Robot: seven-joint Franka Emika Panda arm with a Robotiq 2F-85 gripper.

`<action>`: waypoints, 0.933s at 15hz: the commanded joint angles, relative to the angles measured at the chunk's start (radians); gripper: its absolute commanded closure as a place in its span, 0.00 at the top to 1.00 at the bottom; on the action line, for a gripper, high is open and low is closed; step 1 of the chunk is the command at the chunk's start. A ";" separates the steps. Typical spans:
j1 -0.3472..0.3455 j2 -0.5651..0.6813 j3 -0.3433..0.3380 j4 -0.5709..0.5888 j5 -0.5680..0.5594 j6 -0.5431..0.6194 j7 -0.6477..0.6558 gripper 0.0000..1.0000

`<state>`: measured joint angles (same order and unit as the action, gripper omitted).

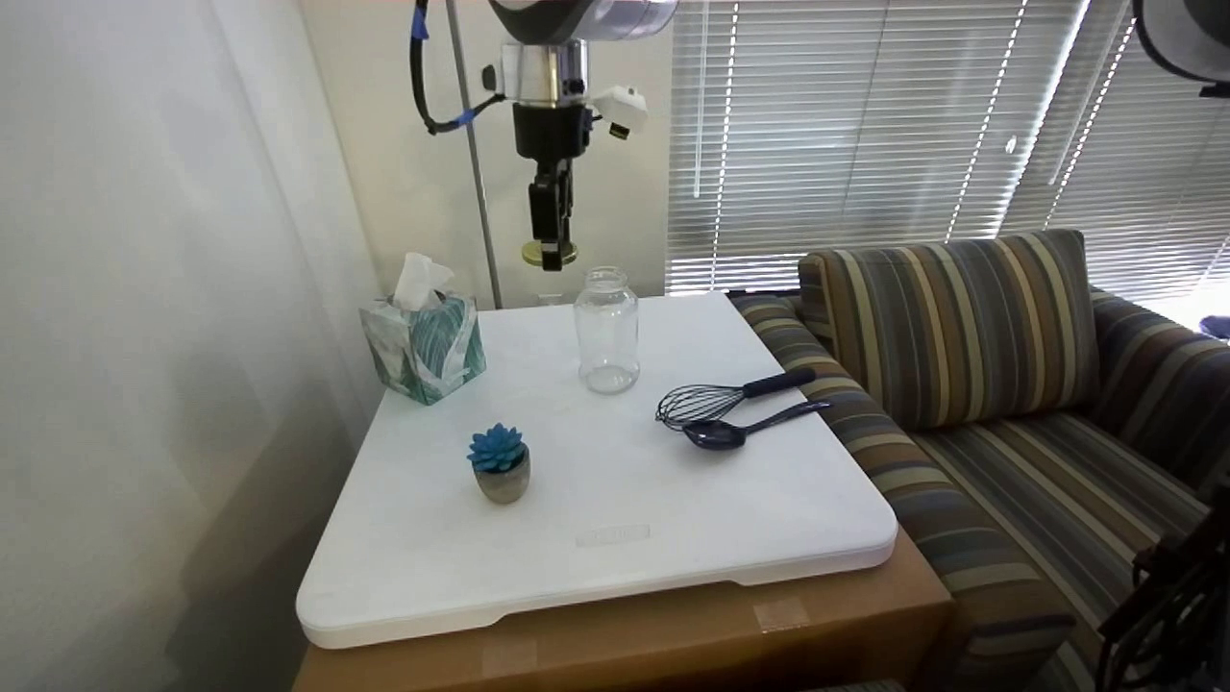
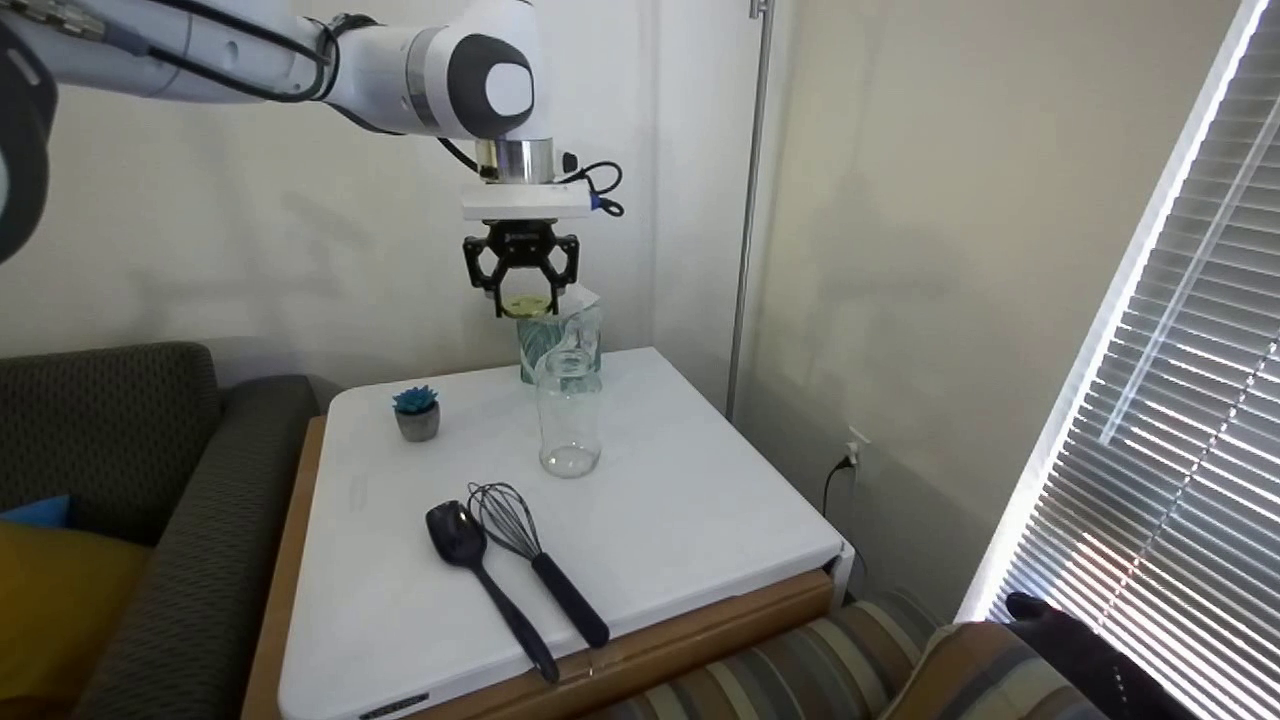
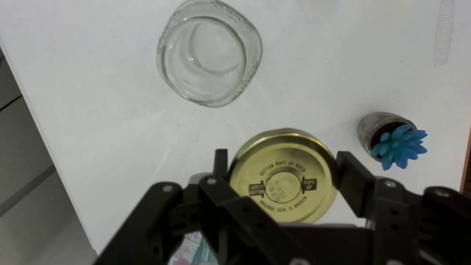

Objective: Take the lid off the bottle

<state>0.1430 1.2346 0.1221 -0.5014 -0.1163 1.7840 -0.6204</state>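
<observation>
The lid is a flat round yellow-gold disc with black print. In the wrist view the lid sits between my two fingers with its top facing the camera. My gripper is shut on its rim from both sides. The held lid hangs in the air, above and apart from the bottle. In an exterior view a finger partly hides the lid. The bottle is a clear glass jar standing upright on the table, its mouth uncovered. It also shows in an exterior view and from above in the wrist view.
A teal tissue box stands at a corner of the white table. A small pot with a blue succulent stands on the same table. A black whisk and a dark spoon lie near an edge, beside a striped couch.
</observation>
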 commanded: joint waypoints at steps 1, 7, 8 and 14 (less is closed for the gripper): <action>0.029 -0.013 -0.001 -0.015 -0.010 -0.045 -0.019 0.48; 0.063 0.013 -0.006 -0.028 0.003 -0.053 0.089 0.48; 0.066 0.017 -0.008 -0.033 0.003 -0.049 0.121 0.48; 0.076 0.018 -0.008 -0.070 0.006 -0.087 0.339 0.48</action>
<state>0.2174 1.2710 0.1222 -0.5349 -0.1150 1.7257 -0.3496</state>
